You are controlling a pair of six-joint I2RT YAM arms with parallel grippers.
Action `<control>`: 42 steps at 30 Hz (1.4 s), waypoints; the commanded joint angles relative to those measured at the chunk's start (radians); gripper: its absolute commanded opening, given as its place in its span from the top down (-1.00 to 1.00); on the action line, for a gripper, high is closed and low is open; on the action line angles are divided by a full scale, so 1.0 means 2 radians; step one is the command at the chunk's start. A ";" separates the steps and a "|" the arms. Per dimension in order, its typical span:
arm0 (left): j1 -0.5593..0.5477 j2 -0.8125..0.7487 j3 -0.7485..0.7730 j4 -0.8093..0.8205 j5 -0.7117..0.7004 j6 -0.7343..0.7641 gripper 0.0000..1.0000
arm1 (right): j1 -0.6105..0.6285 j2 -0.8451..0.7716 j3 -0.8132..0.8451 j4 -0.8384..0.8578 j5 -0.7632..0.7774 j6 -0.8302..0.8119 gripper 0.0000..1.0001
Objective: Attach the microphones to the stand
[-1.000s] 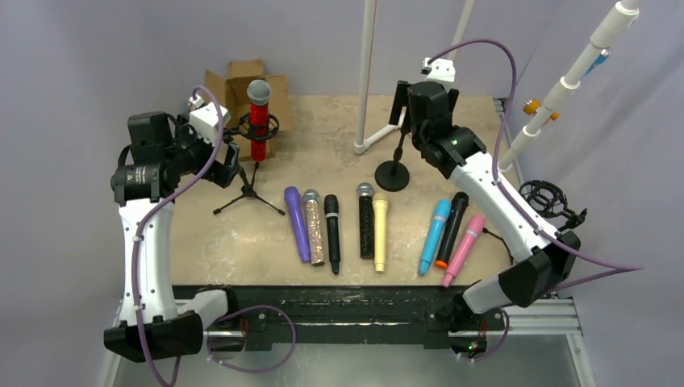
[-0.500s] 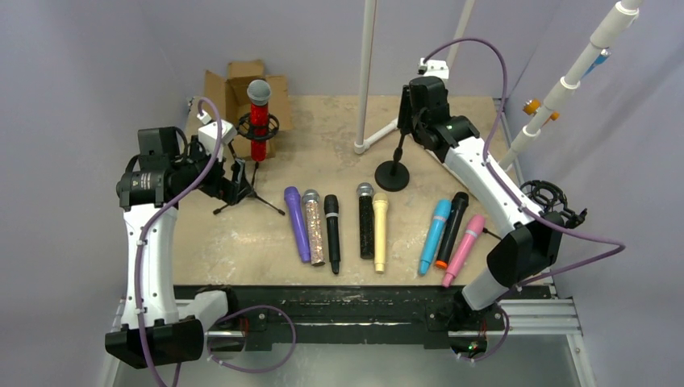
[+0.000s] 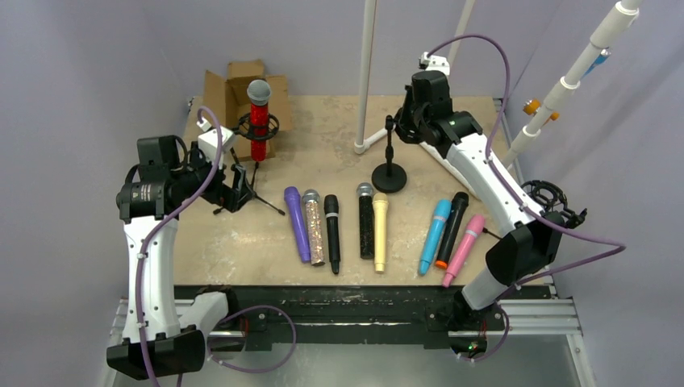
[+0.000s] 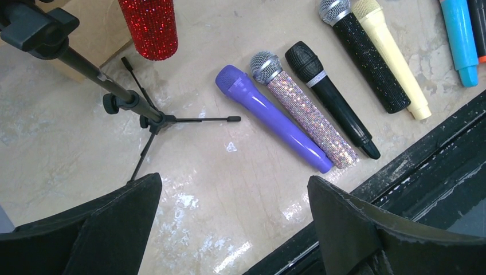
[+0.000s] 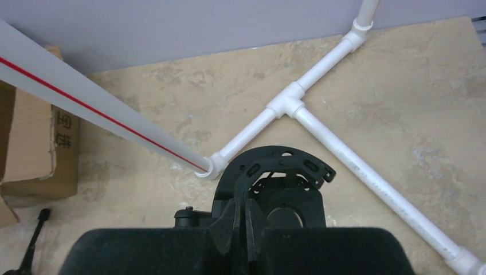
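Several microphones lie in a row on the table: purple (image 3: 297, 223), silver glitter (image 3: 313, 227), black (image 3: 331, 232), cream (image 3: 380, 230), light blue (image 3: 435, 235), pink (image 3: 464, 248). A red glitter microphone (image 3: 258, 121) stands in the tripod stand (image 3: 246, 189). My left gripper (image 3: 238, 187) hangs open beside the tripod, nothing between its fingers. In the left wrist view the left gripper (image 4: 234, 189) has bare table under it, with the purple microphone (image 4: 272, 123) ahead. My right gripper (image 5: 247, 215) is shut on the rim of the black ring mount (image 5: 275, 166) atop the round-base stand (image 3: 389, 173).
A cardboard box (image 3: 242, 81) sits at the back left behind the tripod. White pipe framing (image 3: 367, 72) rises behind the round-base stand, its feet (image 5: 295, 106) spread on the table. A loose black shock mount (image 3: 544, 197) lies at the right edge. A black rail (image 3: 339, 294) runs along the front.
The right gripper has closed onto the mount of the round-base stand, and the stand has shifted slightly left. The left arm has drawn back and down beside the tripod, still open.
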 commanded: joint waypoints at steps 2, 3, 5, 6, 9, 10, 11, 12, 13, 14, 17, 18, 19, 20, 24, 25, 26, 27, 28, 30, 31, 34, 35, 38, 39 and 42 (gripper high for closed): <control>0.000 -0.007 -0.005 0.017 0.014 -0.009 -1.00 | 0.002 -0.030 -0.007 0.009 -0.052 0.039 1.00; 0.000 -0.007 -0.006 0.018 0.014 -0.009 -1.00 | 0.002 -0.035 -0.005 0.011 -0.056 0.044 1.00; 0.000 -0.009 -0.008 0.021 0.012 -0.009 -1.00 | 0.002 -0.042 -0.002 0.014 -0.060 0.056 1.00; 0.000 -0.011 -0.009 0.023 0.011 -0.010 -1.00 | 0.001 -0.047 -0.003 0.020 -0.068 0.060 1.00; 0.000 -0.013 -0.012 0.026 0.011 -0.010 -1.00 | 0.002 -0.058 -0.006 0.036 -0.077 0.063 1.00; 0.000 -0.013 -0.012 0.026 0.011 -0.010 -1.00 | 0.002 -0.058 -0.003 0.033 -0.074 0.064 1.00; 0.001 -0.013 -0.011 0.025 0.011 -0.009 -1.00 | 0.002 -0.057 0.002 0.025 -0.067 0.063 1.00; 0.001 -0.013 -0.012 0.024 0.011 -0.009 -1.00 | 0.002 -0.057 0.005 0.015 -0.052 0.060 1.00; 0.001 -0.013 -0.012 0.023 0.012 -0.008 -1.00 | 0.002 -0.057 0.009 0.006 -0.034 0.056 0.81; 0.000 -0.013 -0.012 0.023 0.012 -0.008 -1.00 | 0.002 -0.057 0.011 -0.001 -0.013 0.048 0.50; 0.000 -0.011 -0.012 0.022 0.013 -0.007 -1.00 | 0.001 -0.054 0.012 -0.020 0.016 0.020 -0.04; 0.000 -0.011 -0.013 0.022 0.013 -0.007 -1.00 | 0.001 -0.052 0.013 -0.027 0.017 0.012 -0.13; 0.000 -0.011 -0.013 0.022 0.014 -0.007 -1.00 | 0.001 -0.050 0.014 -0.037 0.018 0.008 -0.18; 0.000 -0.011 -0.014 0.022 0.015 -0.007 -1.00 | 0.002 -0.049 0.014 -0.052 0.026 0.009 -0.20; 0.000 -0.012 -0.016 0.022 0.016 -0.006 -1.00 | 0.009 -0.113 -0.051 -0.025 0.053 0.020 -0.26; 0.000 -0.012 -0.017 0.022 0.016 -0.005 -1.00 | 0.014 -0.135 -0.073 -0.010 0.060 0.022 -0.26; 0.001 -0.011 -0.017 0.023 0.016 -0.005 -1.00 | 0.020 -0.148 -0.086 -0.005 0.069 0.022 -0.25; 0.001 -0.010 -0.017 0.023 0.017 -0.005 -1.00 | 0.027 -0.155 -0.091 -0.006 0.080 0.023 -0.21; 0.001 -0.009 -0.016 0.023 0.017 -0.006 -1.00 | 0.036 -0.159 -0.093 -0.013 0.089 0.025 -0.16; 0.001 -0.007 -0.014 0.023 0.019 -0.008 -1.00 | 0.060 -0.161 -0.105 -0.019 0.100 0.029 -0.09; 0.001 -0.006 -0.013 0.023 0.020 -0.010 -1.00 | 0.071 -0.161 -0.114 -0.019 0.104 0.033 -0.06; 0.000 -0.007 -0.013 0.024 0.024 -0.015 -1.00 | 0.090 -0.158 -0.150 -0.013 0.108 0.050 -0.01; 0.000 -0.007 -0.014 0.022 0.025 -0.015 -1.00 | 0.092 -0.158 -0.164 -0.006 0.106 0.054 0.00; 0.000 -0.008 -0.013 0.019 0.023 -0.012 -1.00 | 0.094 -0.153 -0.205 0.020 0.099 0.060 0.04; 0.001 -0.010 -0.012 0.018 0.021 -0.010 -1.00 | 0.094 -0.149 -0.214 0.031 0.099 0.060 0.05; 0.000 -0.011 -0.011 0.016 0.020 -0.007 -1.00 | 0.094 -0.127 -0.233 0.059 0.116 0.055 0.05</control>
